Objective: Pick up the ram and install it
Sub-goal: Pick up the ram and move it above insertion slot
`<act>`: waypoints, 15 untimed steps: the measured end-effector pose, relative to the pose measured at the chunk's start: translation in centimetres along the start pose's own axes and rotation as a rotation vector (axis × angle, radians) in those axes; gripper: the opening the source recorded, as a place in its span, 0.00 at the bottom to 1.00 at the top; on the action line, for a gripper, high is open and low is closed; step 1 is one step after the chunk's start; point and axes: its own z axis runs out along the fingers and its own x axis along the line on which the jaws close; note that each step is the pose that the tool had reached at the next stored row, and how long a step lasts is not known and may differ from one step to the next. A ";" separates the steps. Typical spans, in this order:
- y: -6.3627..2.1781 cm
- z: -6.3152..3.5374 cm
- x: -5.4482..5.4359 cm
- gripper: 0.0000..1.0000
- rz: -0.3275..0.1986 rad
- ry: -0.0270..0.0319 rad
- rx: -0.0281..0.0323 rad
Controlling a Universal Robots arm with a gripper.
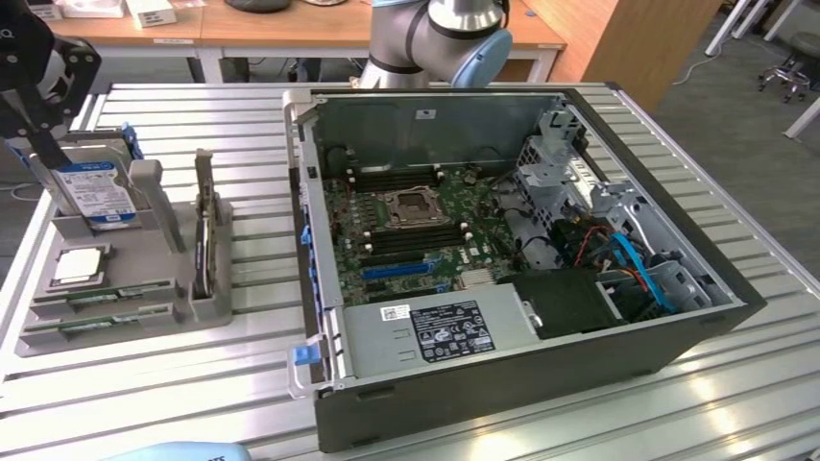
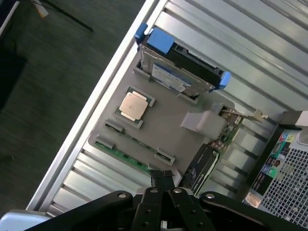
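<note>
1. Exterior view: the long green ram stick [image 1: 106,295] lies in a slot of the grey plastic parts tray [image 1: 148,261], kept steady for pickup, left of the open black computer case [image 1: 513,375]. The black gripper [image 1: 49,144] hangs over the tray's far left.
2. Wrist view: the fingers are clenched together and grasp nothing, poised near the ram's end.

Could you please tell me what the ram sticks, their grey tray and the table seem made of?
Ram sticks: printed circuit board, judging by the matte green face.
Tray: probably moulded plastic, uniform matte grey.
Table: apparently aluminium, silvery ribbed slats catching glare.
</note>
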 end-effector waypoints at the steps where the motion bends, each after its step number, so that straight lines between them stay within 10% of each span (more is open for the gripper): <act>1: 0.00 0.01 0.0 0.11 -0.018 0.0007 -0.0004; 15: 0.00 0.05 0.0 0.11 -0.272 0.0122 -0.0064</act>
